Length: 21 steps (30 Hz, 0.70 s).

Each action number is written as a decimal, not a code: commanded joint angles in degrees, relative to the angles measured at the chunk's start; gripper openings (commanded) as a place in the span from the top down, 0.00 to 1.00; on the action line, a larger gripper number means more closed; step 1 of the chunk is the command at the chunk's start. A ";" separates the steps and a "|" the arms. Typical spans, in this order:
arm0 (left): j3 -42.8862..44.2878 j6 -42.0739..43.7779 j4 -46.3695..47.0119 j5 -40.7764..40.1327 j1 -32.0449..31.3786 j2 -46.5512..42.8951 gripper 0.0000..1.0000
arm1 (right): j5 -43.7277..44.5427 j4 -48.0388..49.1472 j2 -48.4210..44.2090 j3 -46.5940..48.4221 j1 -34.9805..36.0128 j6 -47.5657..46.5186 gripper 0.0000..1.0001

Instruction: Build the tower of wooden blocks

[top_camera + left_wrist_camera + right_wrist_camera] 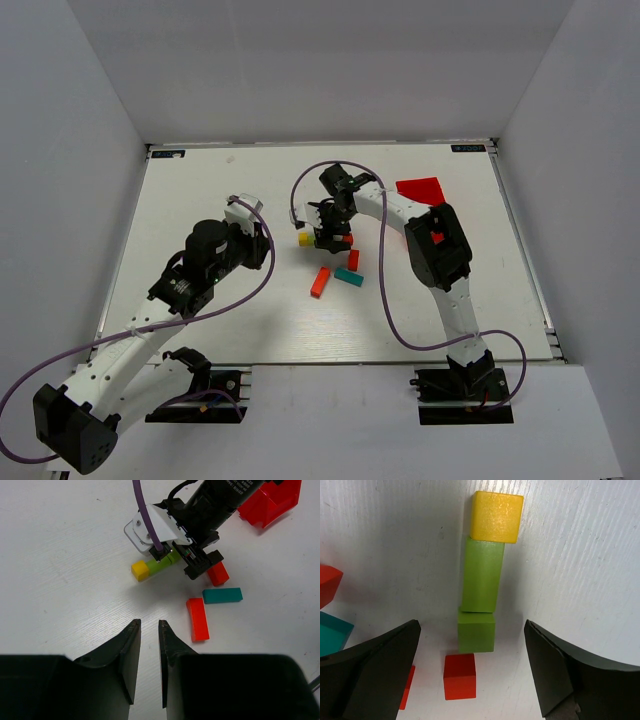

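- The right arm's fingers (380, 665) stand wide apart and hold nothing, one on each side of a row of blocks on the white tabletop (580, 555).
- The tower lies flat as that row. A yellow wooden cube (497, 516) sits at the far end, well ahead of the fingertips. A green wooden bar (481, 574) touches it, and a green wooden cube (476, 630) touches the bar, level with the fingertips and between them.
- A small red wooden cube (460, 676) lies deeper between the right fingers. It sits just behind the green cube and is shifted a little to one side. I cannot tell whether the two touch.
- Neither right finger touches the row, and bare tabletop shows on both sides of it.
- The left arm's fingers (127, 655) are nearly together, with a narrow gap between them and nothing in it. They hang above bare tabletop.
- Ahead of the left fingers and to their right lies an orange-red wooden bar (198, 619), the nearest block to them.
- Just past it lie a teal wooden bar (222, 595) and a red wooden block (218, 573).
- The row is farther ahead of the left fingers, well apart from them.
- A red plastic bin (272, 502) stands beyond the blocks, far ahead and to the right.
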 commanded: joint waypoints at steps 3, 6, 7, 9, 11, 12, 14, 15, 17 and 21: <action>0.47 0.37 -0.11 -0.24 0.33 -1.05 0.68 | -0.37 0.77 -1.44 -0.82 0.25 0.39 0.10; 0.47 0.37 -0.11 -0.77 0.33 -1.05 0.68 | -0.46 1.56 -3.63 -1.62 0.07 0.31 0.10; 0.47 0.37 -0.11 -0.77 0.33 -1.05 0.68 | -0.72 1.65 -4.68 -1.97 0.07 0.39 0.10; 0.47 0.37 -0.11 -0.77 0.33 -1.05 0.68 | -1.24 1.56 -6.18 -2.84 0.07 0.31 0.10; 0.47 0.37 -0.11 -0.77 0.33 -1.05 0.68 | -1.42 1.30 -7.85 -3.99 0.16 0.22 0.10; 0.47 0.37 -0.11 -0.77 0.33 -1.05 0.68 | -1.34 1.38 -8.99 -4.43 0.16 0.30 0.10; 0.47 0.37 -0.11 -1.29 0.33 -1.05 0.68 | -1.42 2.00 -11.19 -5.91 0.16 0.39 0.10; 0.47 0.37 -0.11 -1.29 0.33 -1.05 0.68 | -1.25 2.00 -12.50 -6.45 0.25 0.39 0.10; 0.47 0.37 -0.11 -1.29 0.33 -1.05 0.68 | -1.60 2.35 -15.75 -8.02 0.16 0.31 0.10; 0.47 0.37 -0.11 -1.29 0.33 -1.57 0.66 | -2.48 3.57 -22.35 -12.15 0.07 0.92 0.10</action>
